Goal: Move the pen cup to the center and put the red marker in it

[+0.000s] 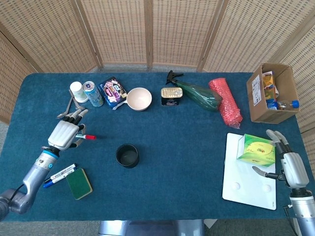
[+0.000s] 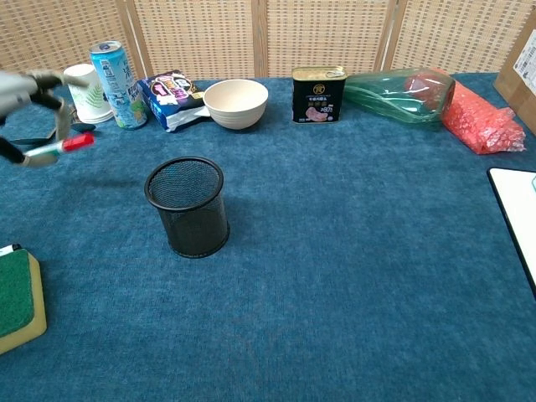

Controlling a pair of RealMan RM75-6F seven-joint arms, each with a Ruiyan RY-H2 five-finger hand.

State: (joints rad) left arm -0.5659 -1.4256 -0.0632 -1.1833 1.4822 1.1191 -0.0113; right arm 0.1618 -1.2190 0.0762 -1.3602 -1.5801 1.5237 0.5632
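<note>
While the cup (image 1: 127,155) stands upright on the blue cloth (image 1: 177,147), left of the middle, the left hand (image 1: 65,134) pinches the red marker (image 1: 87,137) and holds it clear of the table! From the chest view you see it well: marker (image 2: 60,146) lifted and tilted, red cap pointing toward the cup (image 2: 188,206), fingers (image 2: 55,109) curled around the barrel, hand (image 2: 23,90) up beside the paper cup (image 2: 85,90) and the can (image 2: 113,73). Marker and cup are apart, the marker up and to the left of the mesh rim. Over on the other side, the right hand (image 1: 288,163) hovers high by the white board (image 1: 248,184), fingers spread, holding nothing, just beside the green box (image 1: 256,150). Near the left forearm lie two more markers (image 1: 60,174) and a green sponge (image 1: 79,183). Along the back sit a bowl (image 1: 139,98), a tin (image 1: 171,96) and a spray bottle (image 1: 194,93).
</note>
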